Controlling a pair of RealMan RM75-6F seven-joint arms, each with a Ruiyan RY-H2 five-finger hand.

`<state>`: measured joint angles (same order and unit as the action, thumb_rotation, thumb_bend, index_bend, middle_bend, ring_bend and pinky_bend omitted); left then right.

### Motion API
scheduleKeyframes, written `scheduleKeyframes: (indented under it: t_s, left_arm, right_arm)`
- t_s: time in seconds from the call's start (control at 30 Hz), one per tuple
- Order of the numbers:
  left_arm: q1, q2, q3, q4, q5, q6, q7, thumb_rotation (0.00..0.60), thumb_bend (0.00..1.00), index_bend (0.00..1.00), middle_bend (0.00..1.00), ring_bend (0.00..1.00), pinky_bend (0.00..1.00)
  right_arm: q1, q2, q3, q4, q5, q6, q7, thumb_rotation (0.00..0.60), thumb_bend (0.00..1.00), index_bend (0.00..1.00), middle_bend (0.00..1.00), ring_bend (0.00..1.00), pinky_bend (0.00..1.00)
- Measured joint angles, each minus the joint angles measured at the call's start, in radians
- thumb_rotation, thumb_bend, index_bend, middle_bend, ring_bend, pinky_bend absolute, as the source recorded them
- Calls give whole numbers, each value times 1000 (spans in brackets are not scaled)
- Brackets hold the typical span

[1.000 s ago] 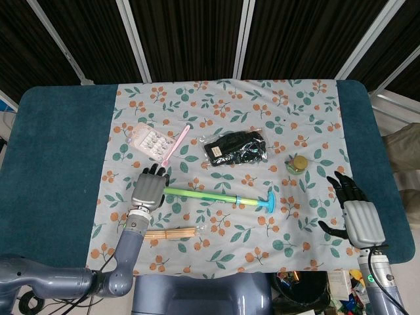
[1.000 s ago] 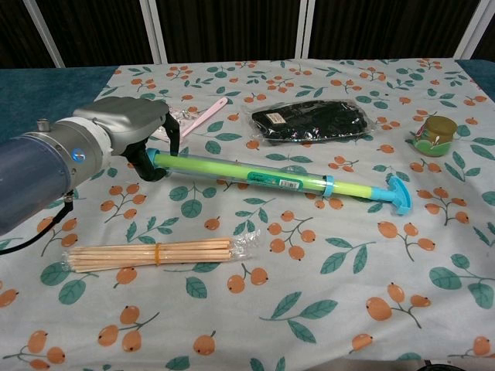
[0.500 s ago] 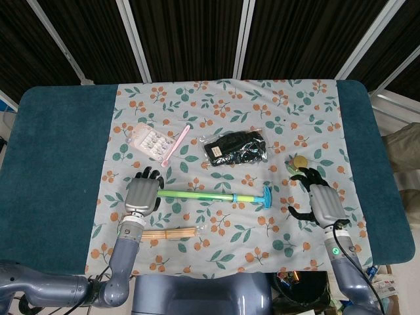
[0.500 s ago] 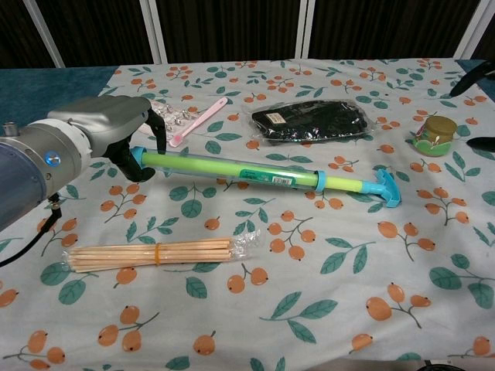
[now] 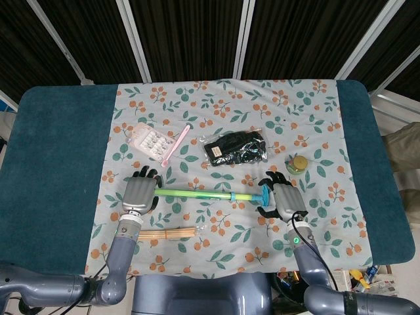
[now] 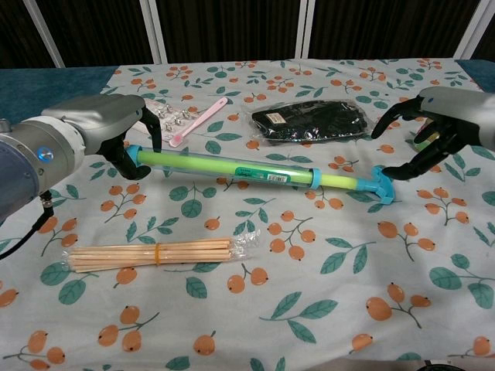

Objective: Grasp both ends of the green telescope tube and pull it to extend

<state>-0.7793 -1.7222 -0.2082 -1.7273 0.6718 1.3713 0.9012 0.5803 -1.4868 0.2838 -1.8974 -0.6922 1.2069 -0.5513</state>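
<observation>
Floral cloth [image 5: 230, 111] over teal table [image 5: 59, 151] — left hand [image 5: 136, 195] grips green telescope tube [image 5: 197, 194]; right hand [image 5: 283, 198] spread, empty.

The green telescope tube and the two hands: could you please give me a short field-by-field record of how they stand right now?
tube: green telescope tube lies across the floral cloth, blue T-handle at its right end
left hand: left hand wraps the tube's left end
right hand: right hand open, fingers spread by the T-handle, not yet closed on it
nearby: bundle of wooden sticks in front of the tube, black packet behind it
</observation>
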Motion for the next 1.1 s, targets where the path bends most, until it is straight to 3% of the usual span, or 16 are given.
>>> scheduleKeyframes:
  t_s: [0.47,0.93,1.1]
  left_arm:
    - [13,38,3,-8,4,-27,-21,600,422,550,231,101,250]
    - [14,48,12,-5,24,-53,-38,600,422,550,232,100,245]
    - [13,49,10,2,26,-59,-45,600,421,550,232,101,245]
  right_arm:
    - [73,-142,10,183,91,22,-37,600,240,383,78,23,162]
    - [104,-210,29,239,138,14,-30,600,240,387,78,23,162]
    - [112,-234,31,262,143,16,-28,600,240,434,89,23,162]
